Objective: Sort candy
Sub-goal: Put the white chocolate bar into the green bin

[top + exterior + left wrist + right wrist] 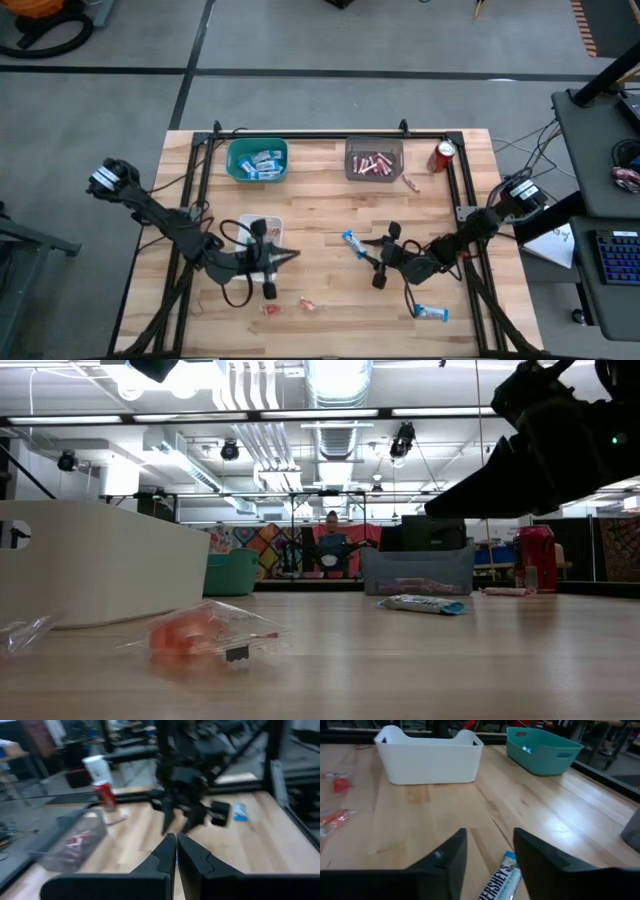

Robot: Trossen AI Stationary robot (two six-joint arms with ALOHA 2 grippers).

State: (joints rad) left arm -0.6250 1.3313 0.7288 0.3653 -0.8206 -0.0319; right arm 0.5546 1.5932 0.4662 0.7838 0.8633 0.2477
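Note:
A blue-and-white candy bar point(501, 879) lies flat on the wooden table, below the raised fingers of my open right gripper point(490, 837). In the high view this bar point(351, 241) sits mid-table, just left of my right gripper point(366, 250). My left gripper point(176, 851) is shut and holds nothing. It hovers beside the white bin point(268, 228) and points toward the right arm. Red and orange pieces point(270, 308) and a second blue-and-white bar point(431, 313) lie near the front edge.
At the back stand a teal bin point(257, 160) with blue-and-white bars and a grey bin point(374, 160) with pink sticks. A red can point(443, 155) stands far right, with a loose pink stick point(411, 183) nearby. A black frame rail point(330, 135) edges the table.

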